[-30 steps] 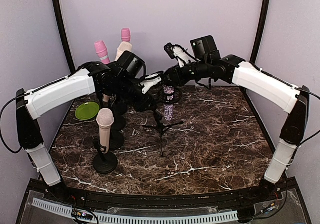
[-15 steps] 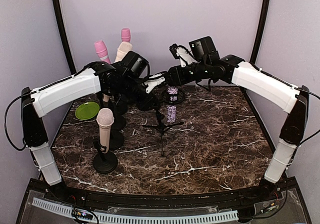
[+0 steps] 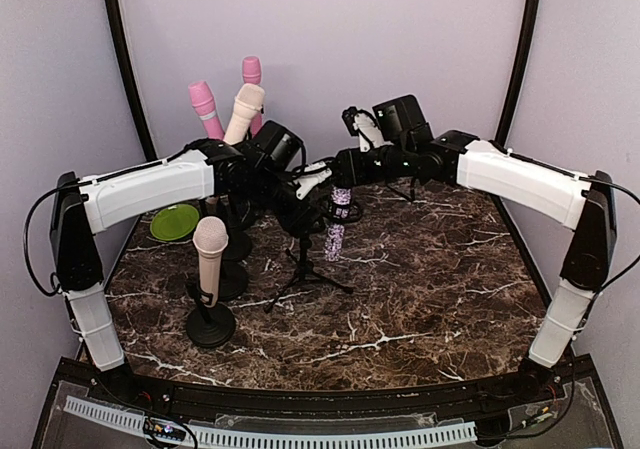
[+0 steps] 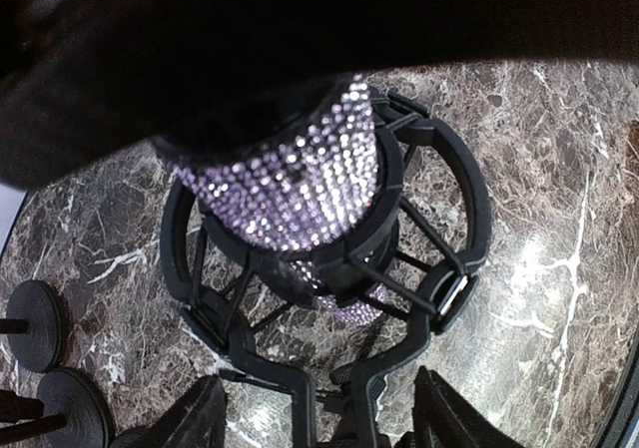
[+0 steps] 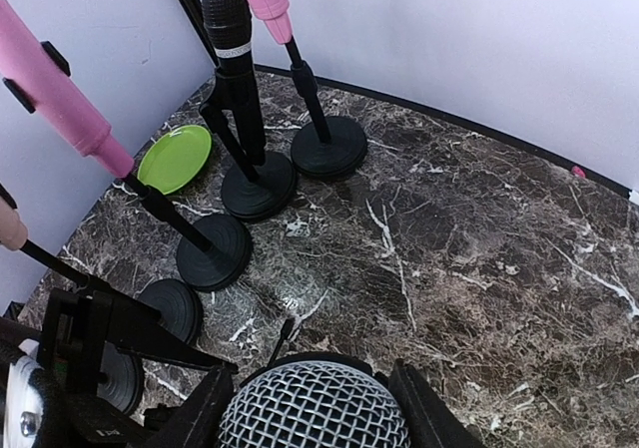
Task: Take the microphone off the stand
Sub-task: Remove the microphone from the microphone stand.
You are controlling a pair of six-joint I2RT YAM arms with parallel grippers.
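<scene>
The microphone (image 3: 337,221) has a glittering purple body (image 4: 300,184) and a silver mesh head (image 5: 315,408). It hangs tilted over the middle of the table. Its body still passes through the black shock mount (image 4: 439,169) of the tripod stand (image 3: 305,269). My right gripper (image 5: 312,420) is shut on the mesh head, one finger on each side. My left gripper (image 4: 319,423) is open. Its fingers (image 4: 195,418) straddle the mount's bracket with a gap on both sides. In the top view the left gripper (image 3: 300,214) sits just left of the microphone.
Several other microphones stand on round-base stands at the left: a beige one (image 3: 210,254) near the front, pink ones (image 3: 203,104) and a black one (image 5: 228,19) behind. A green plate (image 3: 175,221) lies by the left wall. The booth walls close in behind.
My left jaws have opened off the stand's mount. The tripod stand has shifted left and toward the front. The right gripper keeps its hold on the microphone head and has moved down.
</scene>
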